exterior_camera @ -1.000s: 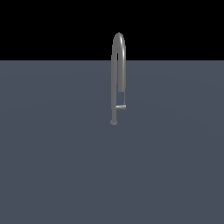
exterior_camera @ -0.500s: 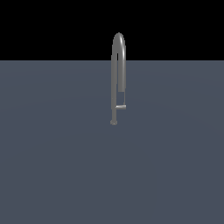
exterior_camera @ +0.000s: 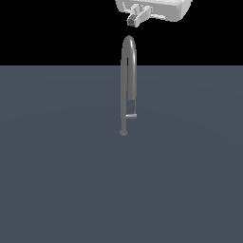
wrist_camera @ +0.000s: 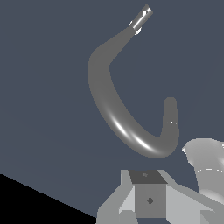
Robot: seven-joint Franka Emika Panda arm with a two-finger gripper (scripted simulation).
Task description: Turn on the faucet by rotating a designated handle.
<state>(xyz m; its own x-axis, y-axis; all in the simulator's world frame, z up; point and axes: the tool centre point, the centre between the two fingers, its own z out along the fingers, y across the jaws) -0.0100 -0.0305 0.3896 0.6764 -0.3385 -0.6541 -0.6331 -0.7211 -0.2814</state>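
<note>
One faucet (exterior_camera: 128, 80), one handle (exterior_camera: 131, 116) (short bar), one gripper (exterior_camera: 137, 16) above; finger opening perhaps unreadable.

The faucet (exterior_camera: 128, 85) stands on the floor (exterior_camera: 61, 180), near the middle of the exterior view. Its foot (exterior_camera: 124, 133) sits on the floor at the bottom of the pipe. The handle (exterior_camera: 131, 116) sticks out from the pipe toward 3 o'clock, just above the foot. The gripper (exterior_camera: 135, 18) hangs at 12 o'clock, right above the arch, not touching it. In the wrist view, the handle (wrist_camera: 141, 18) lies far past the arch (wrist_camera: 127, 127).
</note>
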